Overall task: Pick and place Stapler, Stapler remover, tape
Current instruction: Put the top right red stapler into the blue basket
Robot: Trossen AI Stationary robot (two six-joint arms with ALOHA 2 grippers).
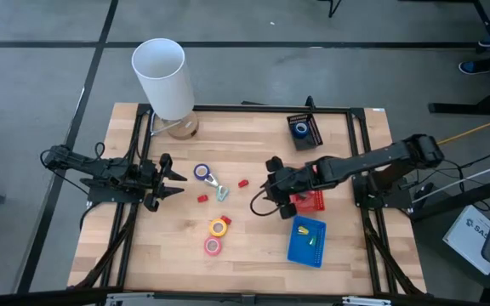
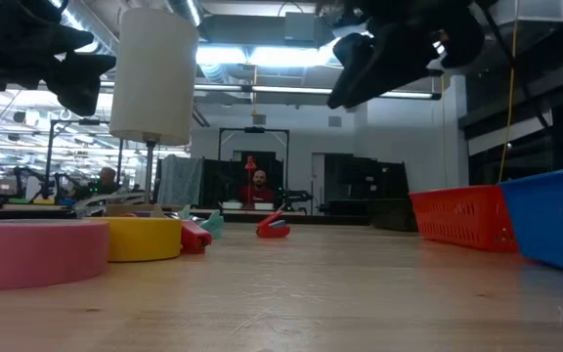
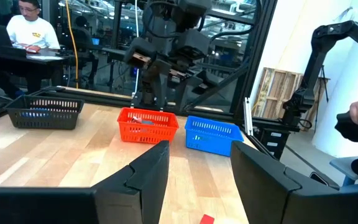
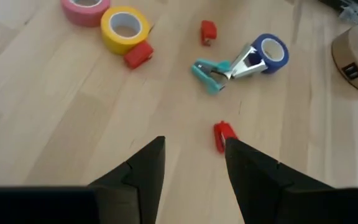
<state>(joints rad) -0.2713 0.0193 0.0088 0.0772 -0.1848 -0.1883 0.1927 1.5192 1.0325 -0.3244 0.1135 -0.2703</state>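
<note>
You are looking down on a light wooden surface with a dark arm reaching in from each side. At its far edge stands a tall white cylinder on a round base. Near the right side sit three small baskets: a black basket toward the far edge with a blue tape roll inside, a red basket partly under the right arm, and a blue basket nearest you, holding small green and yellow items.

Your left gripper hovers at the left edge of the surface, fingers spread apart and holding nothing. Your right gripper hangs above the middle of the surface, just beside the red basket, fingers also spread and empty.

Between the two grippers lie the loose things. A blue tape roll touches a teal staple remover with metal jaws. A yellow tape roll and a pink tape roll lie close together nearer you. Three small red pieces are scattered around them, one just beside the yellow roll.
</note>
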